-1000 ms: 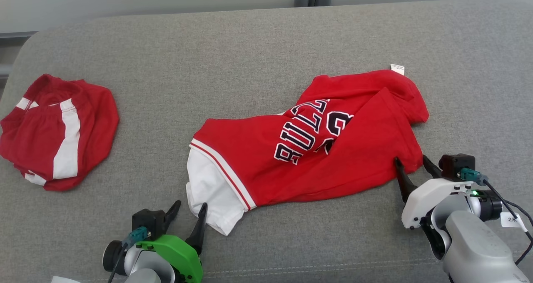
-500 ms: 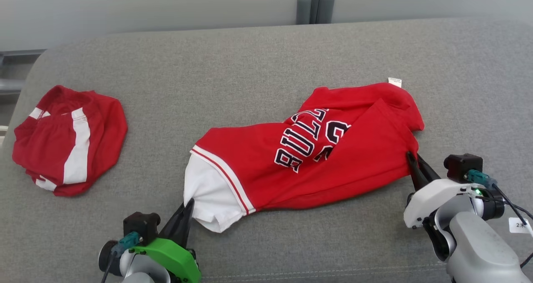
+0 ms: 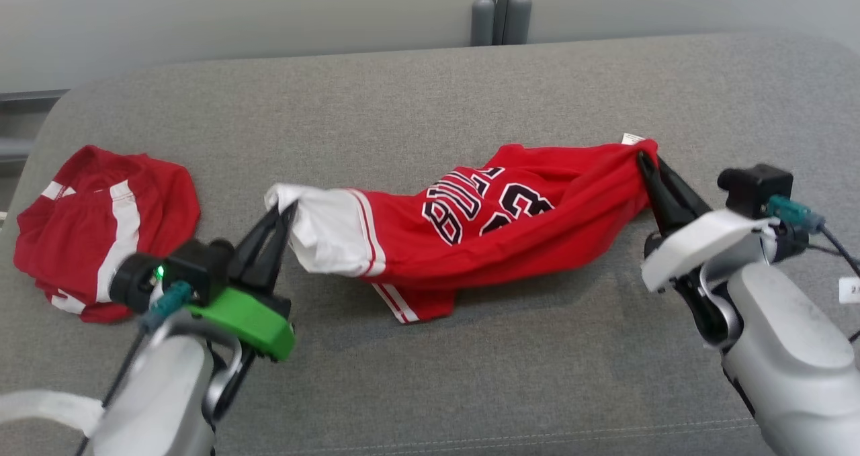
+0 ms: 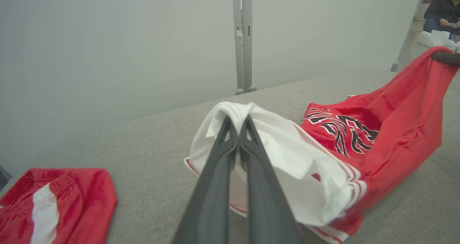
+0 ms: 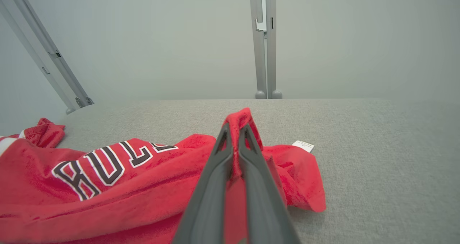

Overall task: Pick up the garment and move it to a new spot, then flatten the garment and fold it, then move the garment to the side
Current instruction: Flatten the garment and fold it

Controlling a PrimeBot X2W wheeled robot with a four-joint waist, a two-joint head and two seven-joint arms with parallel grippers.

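Left fingers [image 3: 265,244] pressed together on garment [image 3: 537,241] white end; right fingers [image 3: 668,191] clamped on red end.

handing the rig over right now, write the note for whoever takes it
Hands: left hand is shut on the white end of the jersey; right hand is shut on its red end.
Things: jersey is bunched and slung between both hands above the grey cushion, its middle sagging low. The red shorts lie at the left, untouched.
Done: both grips made, ends raised.
Left: set it in a new spot, flatten, fold, move aside.
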